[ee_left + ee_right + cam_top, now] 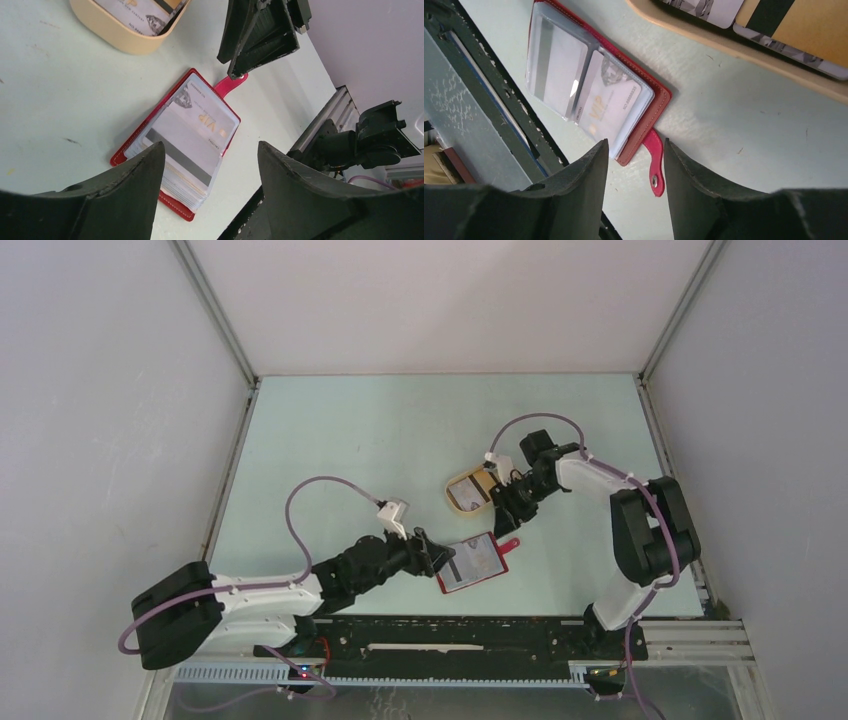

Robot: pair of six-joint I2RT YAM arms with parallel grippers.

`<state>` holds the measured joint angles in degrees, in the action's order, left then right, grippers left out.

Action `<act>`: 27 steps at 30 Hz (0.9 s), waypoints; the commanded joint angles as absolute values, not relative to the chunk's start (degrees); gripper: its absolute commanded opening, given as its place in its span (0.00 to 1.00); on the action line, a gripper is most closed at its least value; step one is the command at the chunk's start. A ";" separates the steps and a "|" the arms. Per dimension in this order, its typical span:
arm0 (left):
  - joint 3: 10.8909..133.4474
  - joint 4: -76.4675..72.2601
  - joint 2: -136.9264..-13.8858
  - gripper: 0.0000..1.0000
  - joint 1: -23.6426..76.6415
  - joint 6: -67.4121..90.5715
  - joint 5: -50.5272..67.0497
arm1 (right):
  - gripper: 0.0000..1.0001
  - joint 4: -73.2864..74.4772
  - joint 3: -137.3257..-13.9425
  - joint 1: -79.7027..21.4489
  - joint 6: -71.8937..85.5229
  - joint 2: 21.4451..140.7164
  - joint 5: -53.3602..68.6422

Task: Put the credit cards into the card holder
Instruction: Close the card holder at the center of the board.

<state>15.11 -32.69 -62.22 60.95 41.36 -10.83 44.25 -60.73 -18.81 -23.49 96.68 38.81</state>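
Observation:
The red card holder [478,562] lies open on the table, its clear sleeves up and its snap tab [655,167] pointing right. A VIP credit card [206,117] and a card with a dark stripe [180,149] sit in the sleeves. More credit cards [706,7] lie in the beige tray [451,498]. My left gripper [443,558] hovers at the holder's near-left edge, open and empty [211,146]. My right gripper [504,511] hangs above the tab between holder and tray, open with nothing in it [635,142].
The beige oval tray [724,46] stands just behind the holder, with a gold card with a black stripe [809,27] in it. The black rail [250,215] of the table's front edge runs close by the holder. White walls enclose the table.

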 commanded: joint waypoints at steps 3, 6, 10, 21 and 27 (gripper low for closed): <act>11.75 -37.57 -62.96 0.72 60.64 44.38 -11.25 | 0.54 41.55 -62.79 -21.35 -21.03 99.07 35.84; 11.48 -38.29 -64.04 0.69 60.64 45.71 -11.42 | 0.53 41.43 -63.09 -21.79 -20.47 100.25 34.88; 11.41 -38.50 -66.00 0.64 60.71 47.72 -11.86 | 0.53 41.51 -63.17 -21.71 -19.95 101.31 34.62; 14.46 -29.44 -70.54 0.60 63.35 54.03 -17.76 | 0.53 42.03 -63.20 -21.71 -18.66 103.79 37.27; 17.99 -20.44 -72.16 0.55 65.33 56.98 -21.66 | 0.52 42.67 -63.17 -21.71 -18.41 105.34 39.14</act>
<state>13.45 -26.55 -71.35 64.27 54.06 -17.04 42.39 -61.52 -21.52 -19.35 104.33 37.04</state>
